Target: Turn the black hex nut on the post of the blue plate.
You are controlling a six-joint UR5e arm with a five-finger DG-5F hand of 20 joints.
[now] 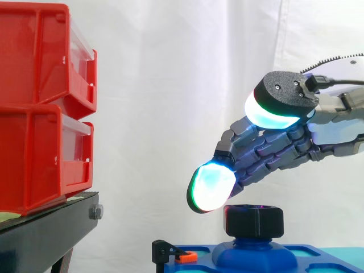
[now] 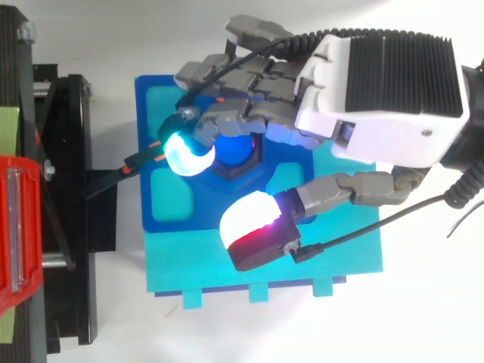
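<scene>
Hand [image 1: 273, 151] open, fingers loose; black hex nut [image 1: 254, 220] directly below, btwn thumb & fingers (no contact), axis vertical

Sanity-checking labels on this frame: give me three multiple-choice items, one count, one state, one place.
1. Red bins stacked: A one, B two, C four.
2. Robot hand, relative to the black hex nut: A clamped round it, B open above it, C below it.
3. The nut sits: A in a bin, B in the robot hand, C on the post of the blue plate.

B: two bins, one atop the other. B: its fingers reach out over the nut without closing on it. C: the nut tops the post.
</scene>
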